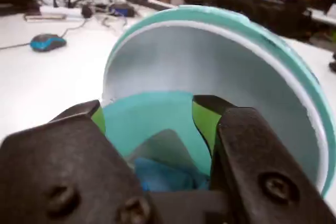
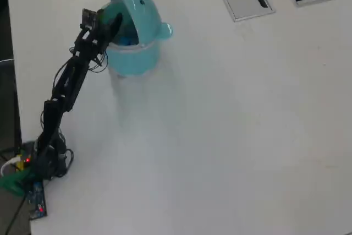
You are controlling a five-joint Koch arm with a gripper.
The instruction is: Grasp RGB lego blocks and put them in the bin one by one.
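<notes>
Gripper (image 1: pixel 149 121) spread open and empty over bin (image 2: pixel 132 53) at upper left of overhead frame, blue block (image 1: pixel 160 177) lying inside at bottom; blocks judged light, rigid, slick plastic, best pinched across opposite flat faces

From my wrist view the gripper (image 1: pixel 149 124) is soft and out of focus, the background hazy. My overhead view is evenly bright; the bin (image 2: pixel 135 53) casts only a faint shadow on the white table (image 2: pixel 231 136).
</notes>
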